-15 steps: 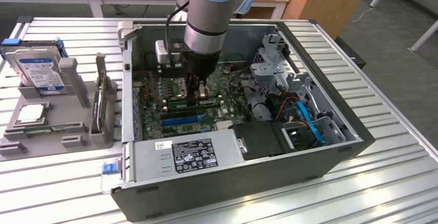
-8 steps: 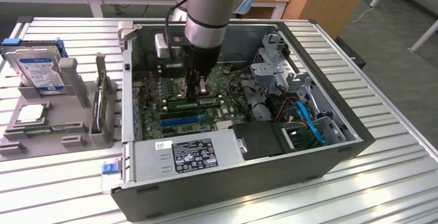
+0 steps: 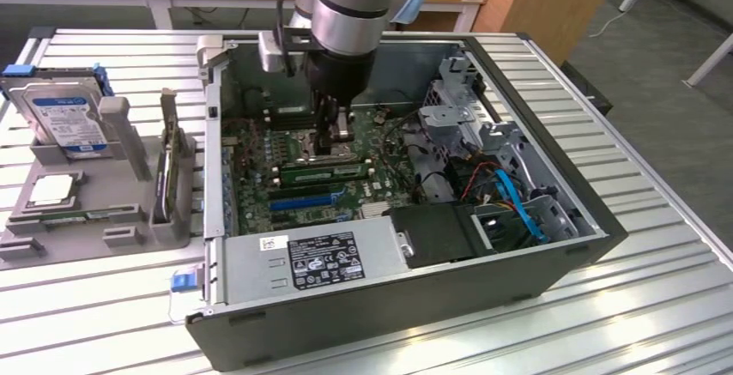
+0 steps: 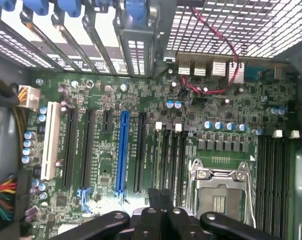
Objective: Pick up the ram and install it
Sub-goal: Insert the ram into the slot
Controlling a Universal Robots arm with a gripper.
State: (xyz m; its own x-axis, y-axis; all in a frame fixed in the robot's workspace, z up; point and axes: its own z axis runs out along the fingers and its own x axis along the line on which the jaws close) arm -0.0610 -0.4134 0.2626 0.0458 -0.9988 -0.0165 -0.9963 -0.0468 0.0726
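My gripper (image 3: 340, 146) reaches down into the open computer case (image 3: 550, 263), low over the motherboard (image 3: 304, 199). In the wrist view its black fingers (image 4: 155, 200) are pressed together with nothing visible between them, right above the dark memory slots (image 4: 168, 155) beside the CPU socket (image 4: 220, 192). In the exterior view a green ram stick (image 3: 326, 170) lies along the board just in front of the fingertips. I cannot tell whether it touches them. Another thin ram stick (image 3: 171, 165) stands on edge in the grey rack (image 3: 115, 220) outside the case.
The rack at the exterior view's left also holds a blue-labelled hard drive (image 3: 63, 117) and a square silver CPU (image 3: 51, 189). Inside the case are a silver power supply (image 3: 326, 259), a drive cage (image 3: 452, 117) and blue and orange cables (image 3: 510, 195). The case walls enclose the gripper.
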